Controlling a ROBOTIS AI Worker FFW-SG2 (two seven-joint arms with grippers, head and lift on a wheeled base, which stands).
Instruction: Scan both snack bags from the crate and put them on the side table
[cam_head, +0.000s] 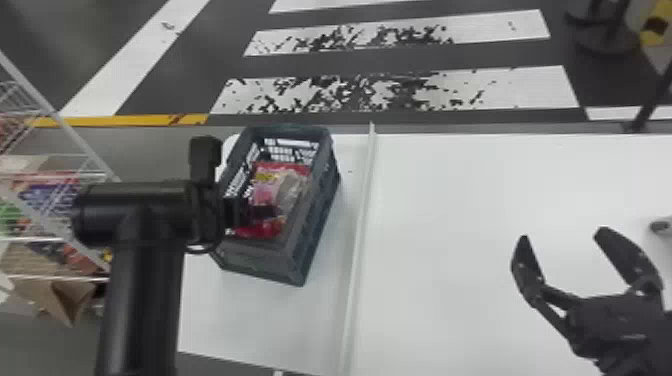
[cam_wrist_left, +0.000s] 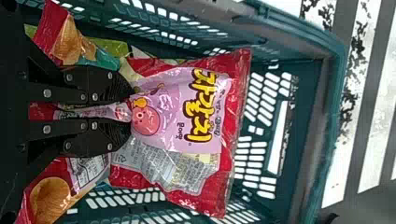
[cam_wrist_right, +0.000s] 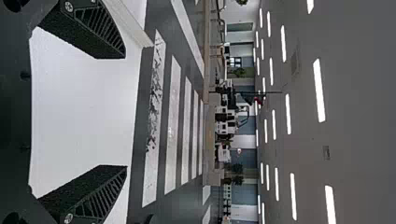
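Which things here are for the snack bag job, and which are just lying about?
For the job:
pink-fronted snack bag, gripped
another bag
crate
left gripper
right gripper
white table

Lying about:
wire rack
its packets
cardboard box

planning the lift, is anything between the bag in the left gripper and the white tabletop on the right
Yes: the right wall of the crate, then the raised white ridge at the tabletop's left edge. The right gripper hangs over the tabletop.
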